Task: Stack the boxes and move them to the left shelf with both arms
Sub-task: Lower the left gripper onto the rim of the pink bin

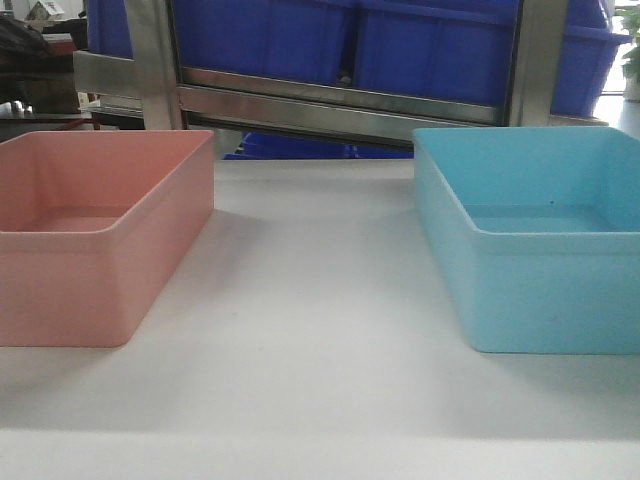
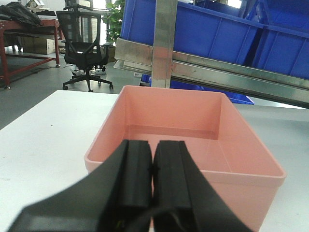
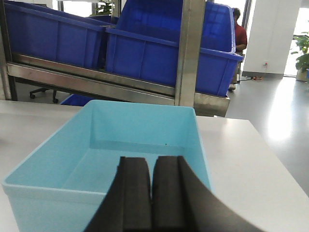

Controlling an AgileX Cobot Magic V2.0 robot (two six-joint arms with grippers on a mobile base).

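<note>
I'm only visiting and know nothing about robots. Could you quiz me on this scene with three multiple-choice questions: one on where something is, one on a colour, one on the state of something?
1. Where is the pink box relative to the light blue box?
A. Nested inside it
B. Apart from it on the white table, to its left in the front view
C. Up on a shelf

2. What colour are the big crates behind the boxes?
A. Dark blue
B. Green
C. Yellow

3. How is the left hand set?
A. Spread wide
B. Clamped on the pink rim
C. Shut, holding nothing

Answers: 1 B, bare tabletop lies between them; 2 A, dark blue shows in every view; 3 C, the left wrist view shows it closed in front of the box.
</note>
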